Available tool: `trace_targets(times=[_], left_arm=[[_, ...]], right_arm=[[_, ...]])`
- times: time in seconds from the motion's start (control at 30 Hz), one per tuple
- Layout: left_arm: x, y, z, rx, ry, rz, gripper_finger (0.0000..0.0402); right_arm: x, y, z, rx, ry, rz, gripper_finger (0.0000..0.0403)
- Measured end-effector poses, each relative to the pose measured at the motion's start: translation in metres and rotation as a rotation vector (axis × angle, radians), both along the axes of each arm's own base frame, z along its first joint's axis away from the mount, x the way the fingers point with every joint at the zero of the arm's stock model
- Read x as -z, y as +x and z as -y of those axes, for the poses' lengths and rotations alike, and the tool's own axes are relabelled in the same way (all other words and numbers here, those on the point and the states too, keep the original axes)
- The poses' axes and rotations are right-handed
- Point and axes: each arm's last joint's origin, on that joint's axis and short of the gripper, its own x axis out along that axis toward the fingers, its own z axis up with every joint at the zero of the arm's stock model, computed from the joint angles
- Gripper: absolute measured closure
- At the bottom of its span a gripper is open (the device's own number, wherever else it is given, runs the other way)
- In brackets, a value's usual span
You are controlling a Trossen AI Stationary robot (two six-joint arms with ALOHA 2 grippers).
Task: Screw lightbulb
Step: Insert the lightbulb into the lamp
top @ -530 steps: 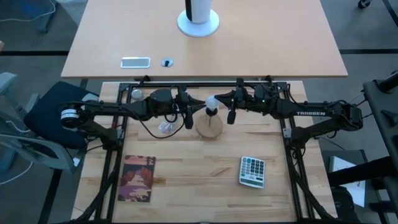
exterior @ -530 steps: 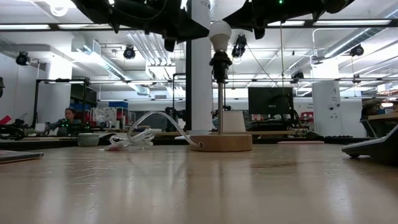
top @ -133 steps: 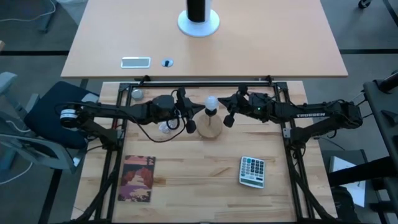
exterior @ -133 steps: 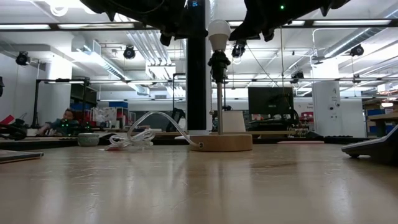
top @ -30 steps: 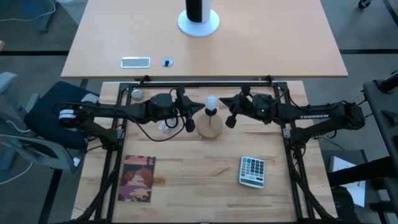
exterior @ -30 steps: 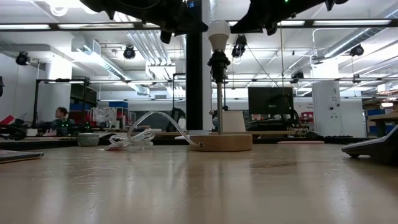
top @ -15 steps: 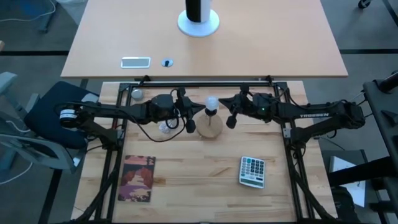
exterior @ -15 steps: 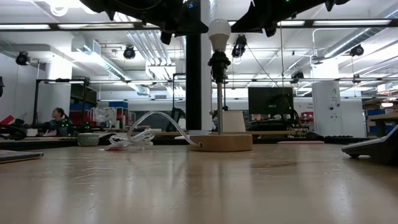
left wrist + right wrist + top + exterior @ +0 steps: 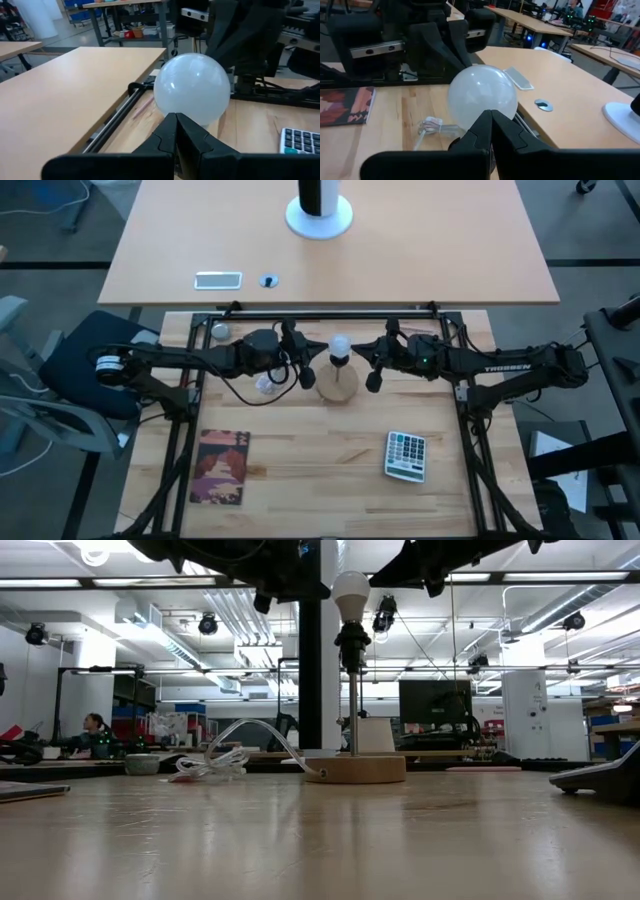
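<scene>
The frosted-white lightbulb (image 9: pixel 340 343) stands upright in the black socket (image 9: pixel 352 640) of a small lamp, whose thin stem rises from a round wooden base (image 9: pixel 338 385). My left gripper (image 9: pixel 316 358) is shut at bulb height on the bulb's left. My right gripper (image 9: pixel 362 355) is shut at the same height on its right. Both point nearly level at the bulb. In each wrist view the bulb (image 9: pixel 192 87) (image 9: pixel 482 97) fills the space just beyond the shut fingertips (image 9: pixel 176 120) (image 9: pixel 491 117). The high view shows the fingertips at the bulb's edge on each side.
A calculator (image 9: pixel 406 455) lies near right and a booklet (image 9: pixel 221 466) near left. The lamp's white cord (image 9: pixel 215 765) is bunched left of the base. A small grey bowl (image 9: pixel 219 332) sits at the far left corner. Beyond is a second table with a white stand (image 9: pixel 319 215).
My right gripper has turned a little at the wrist, staying beside the bulb. The bulb and lamp have not moved.
</scene>
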Motion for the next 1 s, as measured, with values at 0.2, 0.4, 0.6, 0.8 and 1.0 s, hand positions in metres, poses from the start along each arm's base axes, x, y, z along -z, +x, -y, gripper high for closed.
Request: trace_targets(times=[0.2,0.4,0.6,0.8,1.0], left_arm=[[-0.003,-0.0039,0.0015,0.015,-0.007,-0.006,0.0401],[-0.005,-0.0062,0.0019,0.019,-0.009,-0.007,0.0401],[-0.0046,-0.0065,0.0019,0.019,-0.009,-0.013,0.0401],[-0.0046,-0.0065,0.0019,0.018,-0.008,-0.013,0.0401],[-0.0064,-0.0103,0.0044,0.069,-0.021,-0.028,0.0401]], right_arm=[[-0.0001,-0.0001,0.0004,0.007,-0.001,0.001,0.0403],[0.0011,-0.0006,0.0012,0.034,-0.005,-0.012,0.0403],[0.0018,-0.0014,0.0021,0.066,-0.011,-0.023,0.0403],[-0.0001,-0.0037,0.0023,0.076,-0.014,-0.018,0.0403],[-0.0007,-0.0068,0.0032,0.113,-0.026,-0.032,0.0403]])
